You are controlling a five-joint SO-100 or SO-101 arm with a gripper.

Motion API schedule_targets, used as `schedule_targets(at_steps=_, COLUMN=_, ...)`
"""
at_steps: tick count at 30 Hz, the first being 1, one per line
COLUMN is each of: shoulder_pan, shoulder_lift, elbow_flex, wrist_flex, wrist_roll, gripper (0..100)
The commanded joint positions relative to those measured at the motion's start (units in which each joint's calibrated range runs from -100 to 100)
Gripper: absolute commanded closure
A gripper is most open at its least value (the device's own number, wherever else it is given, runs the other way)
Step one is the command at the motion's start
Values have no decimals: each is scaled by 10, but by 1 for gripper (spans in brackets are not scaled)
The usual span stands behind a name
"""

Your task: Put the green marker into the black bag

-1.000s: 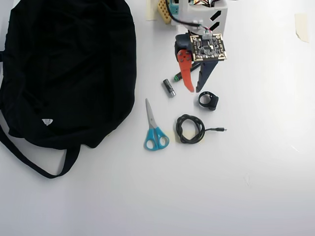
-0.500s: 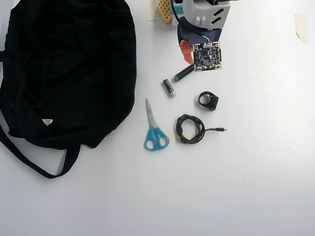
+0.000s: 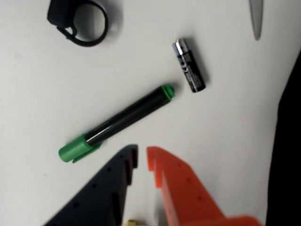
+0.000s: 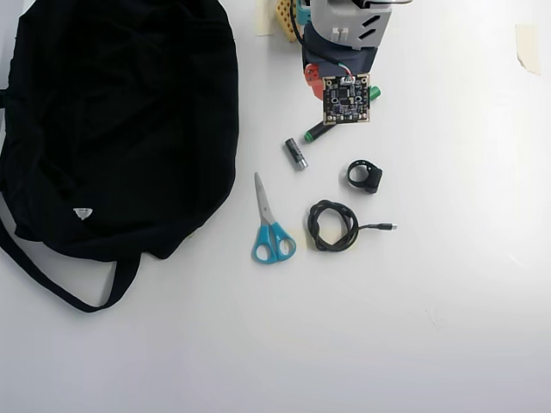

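The green marker [image 3: 116, 123] lies flat on the white table [image 3: 42, 84], slanted in the wrist view, with its green cap at the lower left and its small green end at the upper right. The gripper [image 3: 142, 157] is just below the barrel and holds nothing; its black and orange jaws stand only slightly apart, with a narrow gap between them. In my judgement the step in hand is the approach before the grasp, and this gap looks too narrow for the barrel, so the jaws should be spread wider first. It would be good to turn the wrist so that the jaws close across the barrel and not along it, and to aim at the black middle part. The battery [image 3: 189, 65] lies near the small green end, so the gripper should stay away from that end. The black ring [image 3: 83, 21] is well apart. In the overhead view the black bag [image 4: 120, 120] lies at the left, beyond the scissors [image 4: 270, 225], well apart from the marker.
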Motion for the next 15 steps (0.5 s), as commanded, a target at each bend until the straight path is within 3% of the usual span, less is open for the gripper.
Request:
schedule_targets(at_steps=1, shoulder_pan=1, shoulder_lift=-14, elbow_flex=-7, wrist_flex=8, wrist_roll=-2, gripper=98)
schedule_targets(at_steps=15, shoulder_pan=-5, shoulder_lift=-11, elbow_flex=-1, wrist_flex=26, wrist_roll=-80, gripper=98)
